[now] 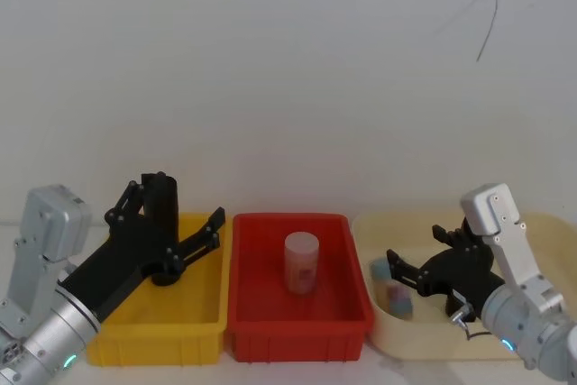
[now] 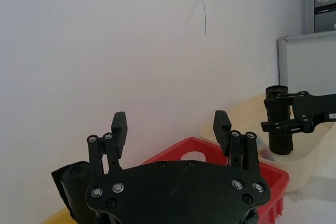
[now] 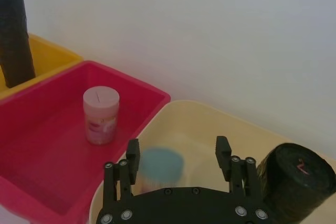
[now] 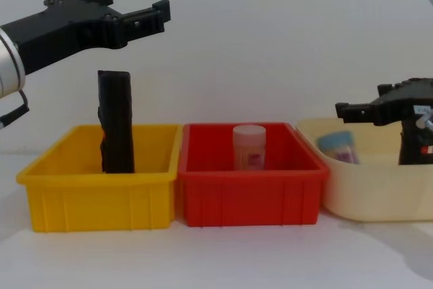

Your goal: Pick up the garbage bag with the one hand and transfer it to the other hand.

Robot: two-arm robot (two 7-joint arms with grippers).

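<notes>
The end of the job: the right gripper (image 3: 178,148) hangs spread open just above the garbage bag (image 3: 296,174) it has let go into the cream tub's (image 4: 365,194) left part, while the left gripper (image 2: 170,121) waits, also open, above the yellow bin (image 4: 95,201).

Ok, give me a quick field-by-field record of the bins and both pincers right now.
left pincer: open, raised above the yellow plastic bin
right pincer: open, over the cream tub; labelled black cylinder beside one finger, not gripped
yellow plastic bin: slimmer black roll standing upright
red plastic bin: pink cylindrical jar
cream tub: black cylinder, teal, pink and yellow garbage bag roll falling in
</notes>
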